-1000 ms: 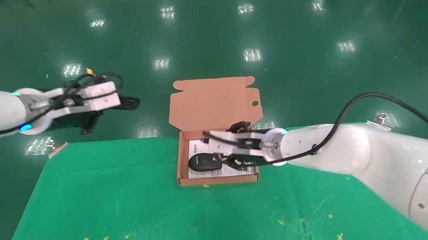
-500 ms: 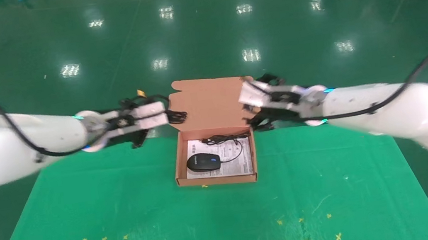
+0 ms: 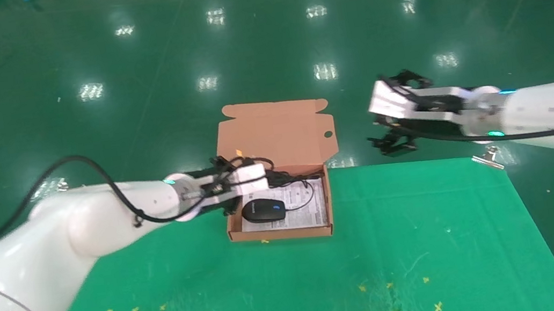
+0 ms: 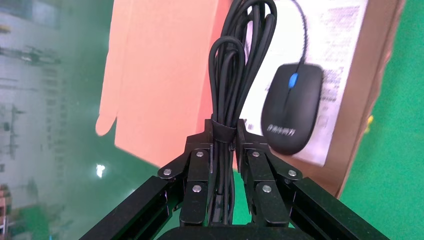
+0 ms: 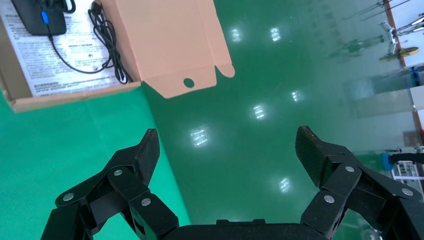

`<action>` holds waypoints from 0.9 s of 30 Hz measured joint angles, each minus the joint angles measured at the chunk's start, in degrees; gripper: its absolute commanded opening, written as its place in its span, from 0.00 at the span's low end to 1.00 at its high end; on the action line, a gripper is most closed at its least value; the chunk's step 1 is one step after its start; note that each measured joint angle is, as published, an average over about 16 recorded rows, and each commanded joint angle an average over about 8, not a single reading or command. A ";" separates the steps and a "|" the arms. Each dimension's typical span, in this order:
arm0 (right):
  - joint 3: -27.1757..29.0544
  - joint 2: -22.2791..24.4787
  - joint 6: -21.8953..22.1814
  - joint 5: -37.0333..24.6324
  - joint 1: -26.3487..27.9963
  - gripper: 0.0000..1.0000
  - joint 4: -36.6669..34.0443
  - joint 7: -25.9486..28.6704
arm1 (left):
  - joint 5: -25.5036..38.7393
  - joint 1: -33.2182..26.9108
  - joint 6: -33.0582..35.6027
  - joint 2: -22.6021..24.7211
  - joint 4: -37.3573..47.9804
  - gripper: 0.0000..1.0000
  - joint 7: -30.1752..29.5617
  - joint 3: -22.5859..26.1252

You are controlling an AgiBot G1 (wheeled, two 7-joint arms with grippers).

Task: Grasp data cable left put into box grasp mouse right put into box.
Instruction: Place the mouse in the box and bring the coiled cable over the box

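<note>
Since half a second ago the left gripper (image 3: 270, 177) has moved in from off the table's far-left side to the box (image 3: 232, 210), now over its far-left corner. Fingers clamped on the data cable (image 4: 235, 75), pinching the coil at its tie band; the loops hang out ahead over the box's back part. Right gripper (image 3: 389, 141) has pulled back, now past the table's far edge toward the far-right corner over the floor (image 3: 260, 33), fingers wide apart, nothing between them.

Mouse (image 3: 263, 211) unchanged: in the box's near-left part on the white sheet (image 3: 307, 213), its cord (image 3: 304, 195) bunched by the back wall, probably just under the left gripper. Metal clip (image 3: 489, 158) at the far-right corner of the green cloth (image 3: 295, 283).
</note>
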 measured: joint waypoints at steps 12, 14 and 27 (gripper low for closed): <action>-2.11 8.07 -1.70 -8.08 4.43 1.00 10.89 10.55 | -10.02 1.14 -4.78 1.08 1.41 0.40 5.65 6.28; -2.29 8.70 -1.91 -9.03 4.88 1.00 11.89 11.69 | -10.95 1.15 -5.18 1.11 1.54 0.65 5.94 7.08; -2.57 9.48 -2.34 -10.49 5.53 1.00 13.26 13.32 | -12.30 1.09 -5.72 1.12 1.87 1.00 6.28 8.24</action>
